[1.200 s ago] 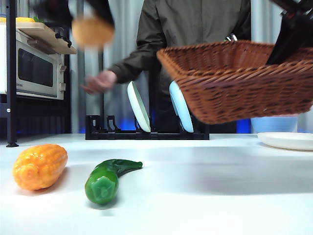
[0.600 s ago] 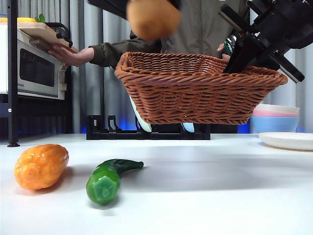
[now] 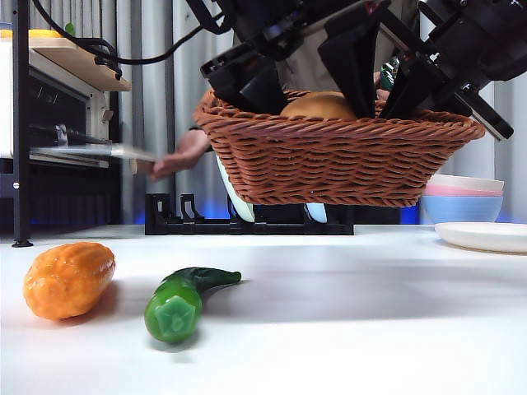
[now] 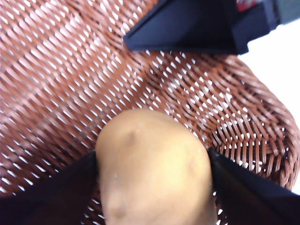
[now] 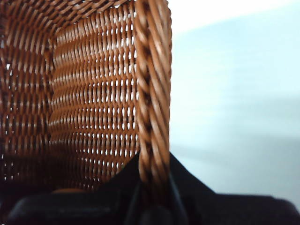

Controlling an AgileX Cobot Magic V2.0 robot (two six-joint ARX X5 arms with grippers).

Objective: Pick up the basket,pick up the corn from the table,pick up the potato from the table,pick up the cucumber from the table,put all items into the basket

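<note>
Potato [image 4: 152, 164] sits just released by the left gripper [image 4: 152, 187] in the basket [image 3: 338, 160], which the right gripper [image 5: 152, 187] pinches by the rim, raised for loading; corn [image 3: 68, 280] and cucumber [image 3: 183, 300] wait on the table [image 3: 370, 329].

A staged kitchen inside a robotics lab. Kitchen props ring a plain white bench [image 3: 370, 329]: a microwave oven [image 3: 49, 123] on a dark rack with a wooden board [image 3: 78, 62] on top, a black dish rack [image 3: 247, 220] holding upright pale plates [image 3: 233, 193], stacked pastel bowls [image 3: 465, 202] and a white plate [image 3: 486, 236]. The vegetables are glossy toys: corn [image 3: 68, 280] and cucumber [image 3: 179, 300] lie on the bench. Grey curtains [image 3: 156, 99] close off the back, black cables [image 3: 99, 49] hang from the robot arms, and a person in a dark jacket [image 3: 185, 152] stands behind the raised wicker basket [image 3: 329, 156], reaching toward the oven.
</note>
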